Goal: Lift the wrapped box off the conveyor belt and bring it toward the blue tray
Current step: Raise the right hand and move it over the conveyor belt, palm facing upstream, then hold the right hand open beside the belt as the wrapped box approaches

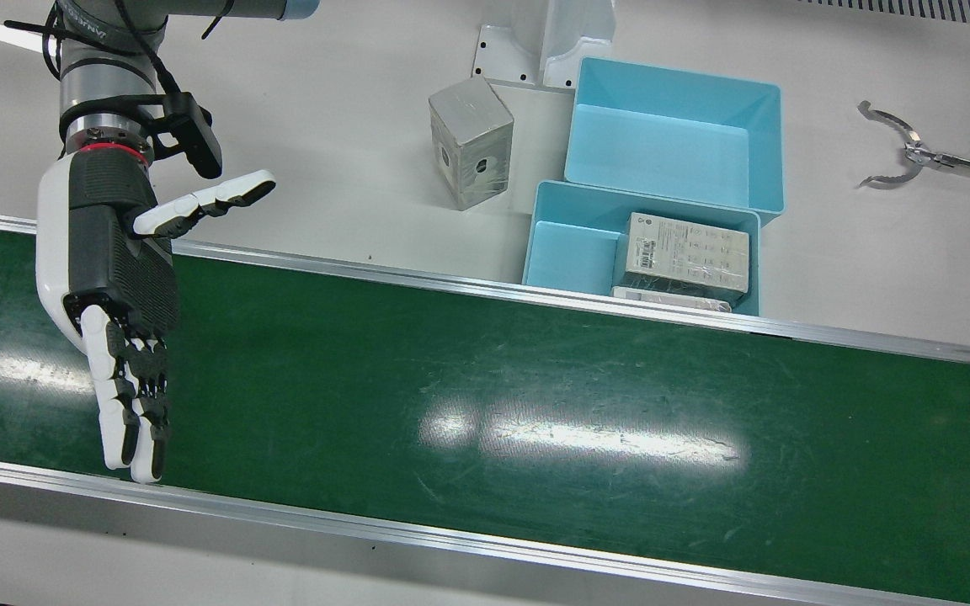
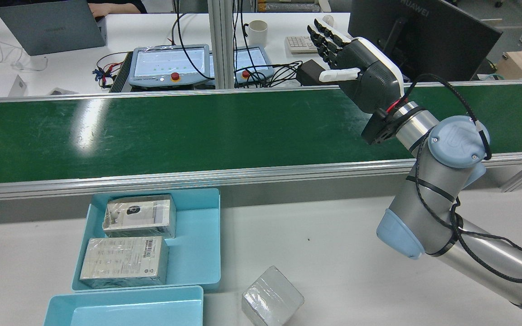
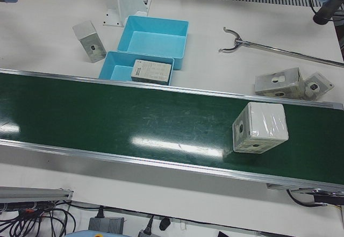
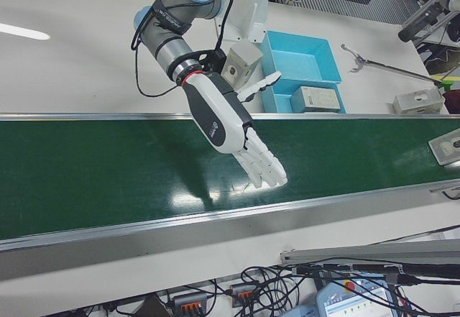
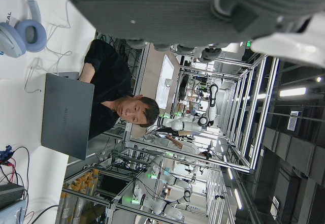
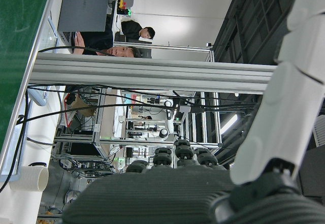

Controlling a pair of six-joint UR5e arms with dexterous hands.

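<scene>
Left-front view alone shows the wrapped box (image 3: 260,128) whole: it sits on the green conveyor belt (image 3: 134,124) toward the belt's end on the robot's left side, nearer the operators' rail, resting flat and turned a little. The rear view catches only a sliver of it at the frame's edge, and the front view misses it altogether. What the front view does give is the right hand (image 1: 110,278), palm flat and fingers (image 1: 127,404) stretched out and spread, holding nothing, poised over the opposite end of the belt, well apart from the box. The left hand's fingers I cannot judge; its own camera shows only its dark underside. The risk, as I judge it, is timing and reach: if the belt carries the box along, a flat, open hand may knock the slick wrapping and tumble the box rather than close on it. The nearer blue tray (image 1: 565,252), just beside the belt's robot-side rail, already holds two packages, so room there is tight.
</scene>
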